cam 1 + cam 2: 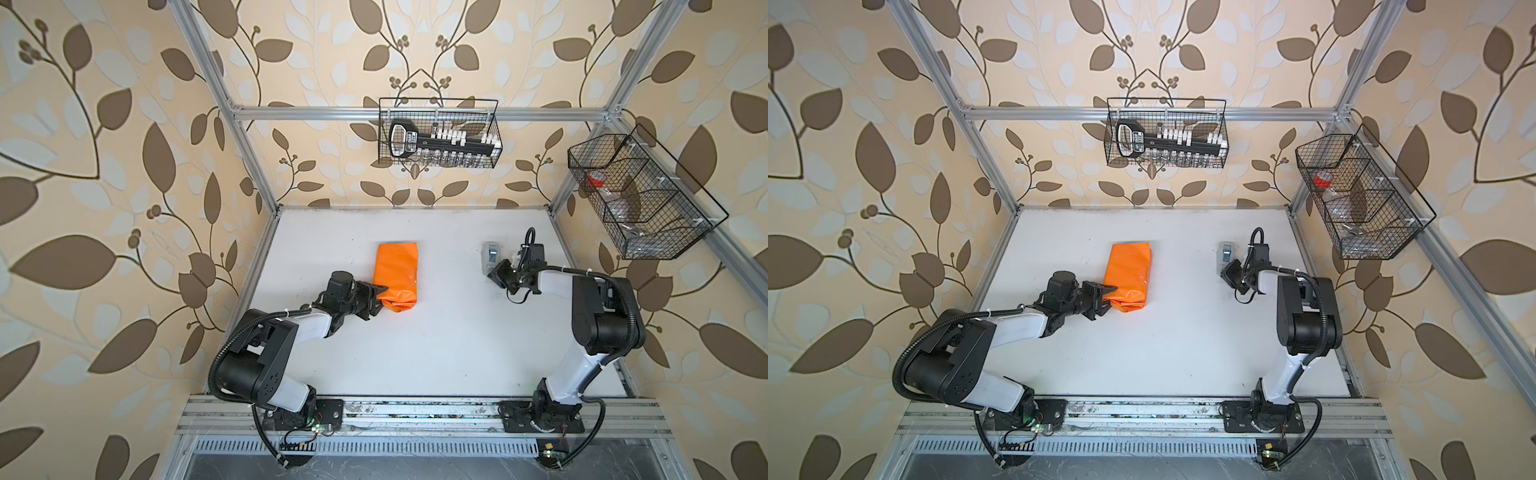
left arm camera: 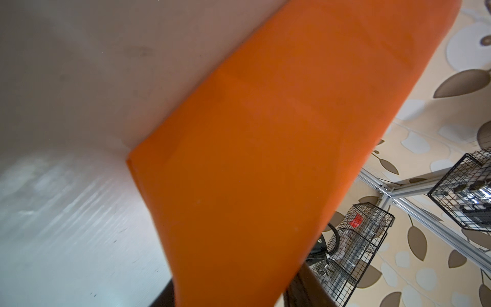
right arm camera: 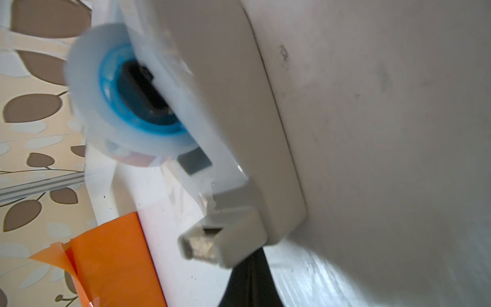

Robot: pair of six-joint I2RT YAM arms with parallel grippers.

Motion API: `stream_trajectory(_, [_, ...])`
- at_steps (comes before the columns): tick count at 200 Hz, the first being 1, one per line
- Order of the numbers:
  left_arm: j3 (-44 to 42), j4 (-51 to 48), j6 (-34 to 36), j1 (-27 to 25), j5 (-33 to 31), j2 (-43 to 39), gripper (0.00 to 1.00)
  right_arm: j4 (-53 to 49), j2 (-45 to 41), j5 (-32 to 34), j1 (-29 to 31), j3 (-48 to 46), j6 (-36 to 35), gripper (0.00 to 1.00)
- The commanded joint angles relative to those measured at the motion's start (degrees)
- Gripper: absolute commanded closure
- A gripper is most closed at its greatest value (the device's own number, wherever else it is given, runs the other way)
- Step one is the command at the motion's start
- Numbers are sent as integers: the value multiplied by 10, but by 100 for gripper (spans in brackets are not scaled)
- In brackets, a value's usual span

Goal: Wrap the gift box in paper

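White table (image 1: pixel 436 340): L jaws are pinching bright orange wrapping paper (image 1: pixel 395 266), prob. to hold fold; R jaws, closed, waiting by grey-white tape dispenser (image 1: pixel 490 253).

Two robot arms (image 1: pixel 266 345) (image 1: pixel 590 307), one bundle of orange paper (image 1: pixel 395 274) and one tape dispenser (image 1: pixel 489 252) on the bench (image 1: pixel 436 353), two wire baskets (image 1: pixel 457 163) (image 1: pixel 665 232) above it.

Leaf-print wallpaper (image 1: pixel 104 208), white tabletop (image 1: pixel 415 353), aluminium frame (image 1: pixel 311 113)
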Motion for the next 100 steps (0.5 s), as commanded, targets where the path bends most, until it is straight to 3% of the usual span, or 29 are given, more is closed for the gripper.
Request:
stream_trajectory(1, [4, -3, 0, 7, 4, 24, 55, -72, 46, 124, -21, -9, 3, 100])
stream_trajectory(100, [0, 32, -6, 7, 23, 50, 55, -80, 23, 131, -26, -31, 33, 100])
